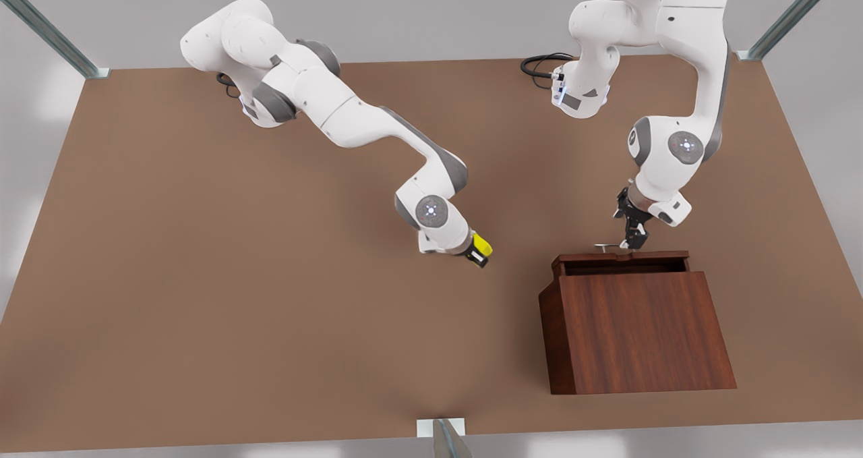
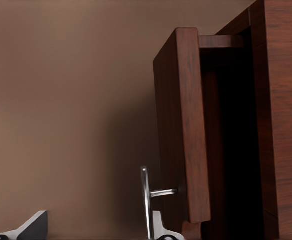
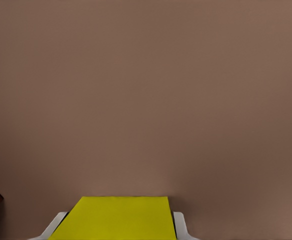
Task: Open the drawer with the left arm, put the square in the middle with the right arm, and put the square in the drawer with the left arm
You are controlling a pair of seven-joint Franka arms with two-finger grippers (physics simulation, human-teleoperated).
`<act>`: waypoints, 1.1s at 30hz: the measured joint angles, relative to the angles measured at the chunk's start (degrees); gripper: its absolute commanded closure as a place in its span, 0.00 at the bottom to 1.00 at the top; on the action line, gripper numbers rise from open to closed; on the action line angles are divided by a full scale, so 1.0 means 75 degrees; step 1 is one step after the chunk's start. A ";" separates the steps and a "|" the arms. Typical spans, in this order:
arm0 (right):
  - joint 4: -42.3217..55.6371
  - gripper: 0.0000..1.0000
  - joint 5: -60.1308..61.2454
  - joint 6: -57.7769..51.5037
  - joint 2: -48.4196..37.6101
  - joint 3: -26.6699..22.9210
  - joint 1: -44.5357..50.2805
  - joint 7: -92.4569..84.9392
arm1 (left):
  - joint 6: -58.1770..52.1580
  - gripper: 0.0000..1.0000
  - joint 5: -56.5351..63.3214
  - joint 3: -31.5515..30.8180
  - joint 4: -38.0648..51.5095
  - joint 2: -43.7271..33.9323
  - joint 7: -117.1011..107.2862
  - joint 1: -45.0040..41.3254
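We judge two steps to be in hand at once: the drawer [image 1: 623,261] of the wooden cabinet [image 1: 634,330] is only slightly pulled out, and the yellow square [image 1: 482,245] is being carried toward the middle of the tabletop [image 1: 202,276]. To do this well, we should draw the handle straight out along the drawer's slide, without twisting, until the tray is open enough to take the square; and we should lower the square flat onto bare table, near enough the cabinet for the other arm to reach it but well apart from the drawer's path, before letting go. The left gripper [image 1: 632,239] sits at the slim silver handle [image 2: 146,200] on the drawer front [image 2: 181,125]; in the left wrist view its fingertips [image 2: 158,227] stand wide apart, one touching the bar and the other off to the side, so we read it as spread and not pinching the handle. The right gripper [image 1: 479,249] pinches the square between its pads [image 3: 180,222], which press against the cube's two sides, and it hangs low over the table in the front view's centre.
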 measured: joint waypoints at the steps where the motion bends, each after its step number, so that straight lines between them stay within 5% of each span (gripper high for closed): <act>1: -0.0039 0.12 -0.0291 0.0005 0.0060 0.0017 0.0049 0.0000 | 0.0000 0.00 0.0001 0.0000 -0.0040 -0.0003 0.0000 -0.0003; 3: -0.0242 0.00 -0.0374 0.0004 0.0055 -0.0050 0.0137 -0.0010 | 0.0000 0.00 0.0001 0.0000 -0.0058 -0.0026 0.0000 0.0003; 8: -0.0617 0.00 -0.0374 -0.0047 -0.0303 -0.0146 0.0164 -0.0097 | 0.0000 0.00 0.0008 0.0000 -0.0268 -0.0159 0.0012 0.0000; 12: -0.2766 0.00 -0.0796 -0.0020 -0.2897 -0.0203 -0.0342 -0.0905 | -0.0012 0.00 0.0010 -0.0001 -0.0397 -0.0281 0.0012 -0.0007; 15: -0.4957 0.00 -0.0819 -0.0888 -0.5504 -0.0201 -0.2071 -0.3489 | -0.0105 0.00 0.0013 -0.0001 -0.0398 -0.0333 0.0012 -0.0001; 17: -0.4916 0.00 -0.1590 -0.3142 -0.6046 -0.0108 -0.3312 -0.7066 | -0.0148 0.00 0.0014 -0.0003 -0.0420 -0.0343 0.0012 0.0006; 20: -0.4964 0.00 -0.2600 -0.3712 -0.6550 0.0619 -0.3779 -0.7414 | -0.0164 0.00 0.0015 0.0003 -0.0503 -0.0401 0.0012 -0.0009; 24: -0.5184 0.00 -0.2519 -0.4164 -0.7688 0.0544 -0.6246 -1.1144 | -0.0243 0.00 0.0019 0.0001 -0.0721 -0.0696 0.0012 -0.0011; 26: -0.4905 0.00 -0.2536 -0.4691 -0.7737 0.0538 -0.6216 -1.1562 | -0.0332 0.00 0.0022 0.0000 -0.0760 -0.0772 0.0008 -0.0007; 28: -0.4269 0.00 -0.2623 -0.4992 -0.7292 -0.0704 -0.5090 -1.1873 | -0.0328 0.00 0.0024 0.0000 -0.0831 -0.0846 0.0011 -0.0001; 33: -0.4117 0.00 -0.2159 -0.4739 -0.7053 -0.0840 -0.5547 -1.2136 | -0.0635 0.00 0.0033 0.0000 -0.1007 -0.1376 0.0018 -0.0012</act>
